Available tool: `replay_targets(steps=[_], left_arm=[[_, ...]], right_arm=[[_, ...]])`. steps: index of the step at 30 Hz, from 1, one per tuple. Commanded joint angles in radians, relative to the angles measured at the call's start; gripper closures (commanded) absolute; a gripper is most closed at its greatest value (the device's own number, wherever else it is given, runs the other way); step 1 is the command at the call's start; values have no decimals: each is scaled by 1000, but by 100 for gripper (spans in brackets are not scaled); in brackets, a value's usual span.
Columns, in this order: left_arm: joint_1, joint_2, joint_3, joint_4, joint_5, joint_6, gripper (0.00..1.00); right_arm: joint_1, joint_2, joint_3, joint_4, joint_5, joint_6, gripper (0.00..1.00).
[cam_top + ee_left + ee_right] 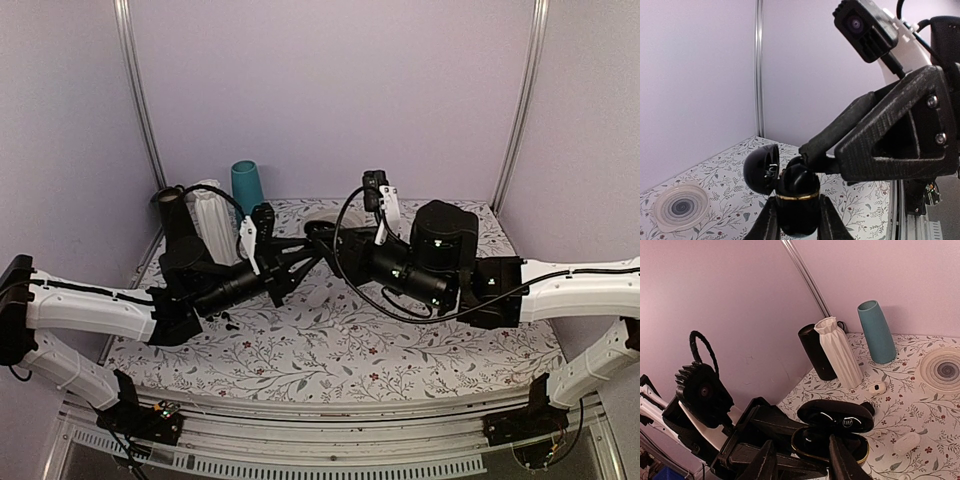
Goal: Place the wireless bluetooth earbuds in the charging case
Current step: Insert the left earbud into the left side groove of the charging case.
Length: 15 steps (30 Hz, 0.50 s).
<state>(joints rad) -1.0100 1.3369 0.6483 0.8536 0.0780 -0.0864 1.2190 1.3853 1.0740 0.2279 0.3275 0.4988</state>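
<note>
no legible text, charging case (840,416) logo unreadable

Glossy black charging case (797,202) open, seemingly held aloft.

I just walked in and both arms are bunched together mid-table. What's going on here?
The left claw grips an open black case upright, with its lid swung back. The right claw reaches in from the other side, tips at the case's mouth, apparently to seat an earbud, though no bud can be made out there. A small white piece lies on the table beyond.
</note>
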Motion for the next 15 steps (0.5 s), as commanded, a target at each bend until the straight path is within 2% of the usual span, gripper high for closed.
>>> replay_targets(steps=[1, 11, 15], left_arm=[[-7, -44, 17, 90, 36, 5, 100], [-4, -60, -4, 70, 56, 17, 100], [-2, -66, -2, 48, 106, 20, 100]], right_arm=[[-4, -31, 35, -77, 45, 3, 62], [-23, -103, 51, -107, 19, -5, 56], [-77, -151, 31, -119, -67, -3, 54]])
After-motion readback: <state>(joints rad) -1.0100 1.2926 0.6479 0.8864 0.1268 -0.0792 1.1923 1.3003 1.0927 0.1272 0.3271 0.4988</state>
